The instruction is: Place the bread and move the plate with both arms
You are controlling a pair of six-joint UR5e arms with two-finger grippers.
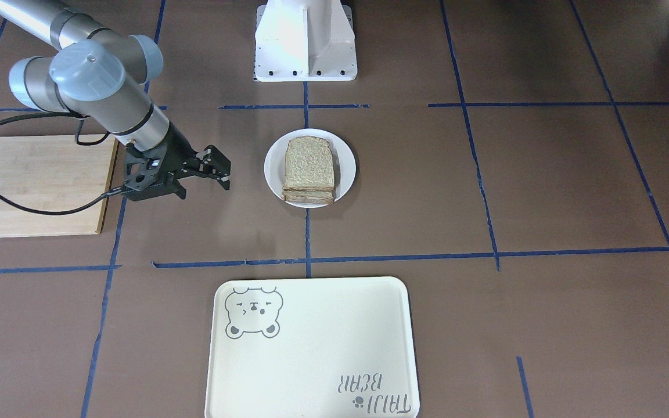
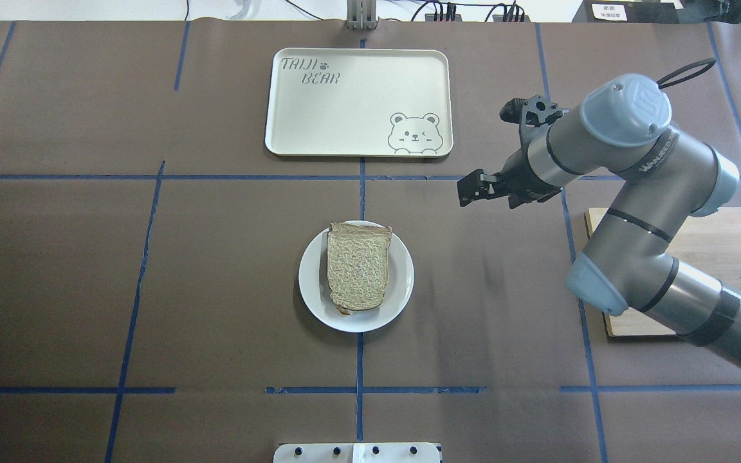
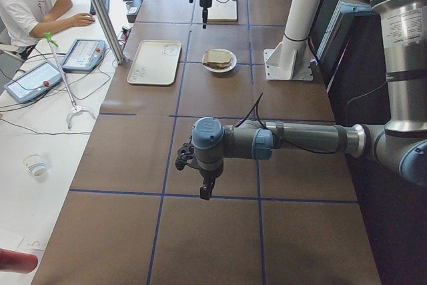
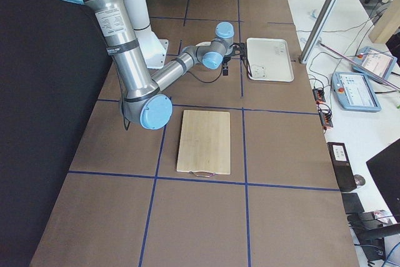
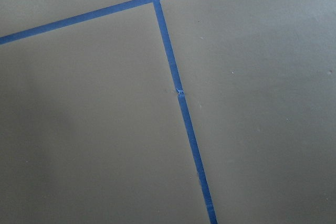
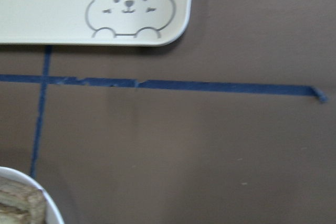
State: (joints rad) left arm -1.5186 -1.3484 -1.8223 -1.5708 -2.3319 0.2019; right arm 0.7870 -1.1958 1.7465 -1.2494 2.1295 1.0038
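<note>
Bread (image 2: 357,273) on plate (image 2: 309,292), middle of table (image 2: 152,289). Right fingers (image 1: 217,164) apart, beside plate. Left fingers (image 3: 205,192) well away, state I cannot tell. Plate likely stiff, slick, light: I'd pinch opposite rims and keep it level, as soft bread may slide.

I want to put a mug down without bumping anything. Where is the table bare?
Bare: the table on the robot's left of the plate and tray, and the strip between plate and tray. Crowded: the robot's right, where the right arm hangs over the cutting board.
</note>
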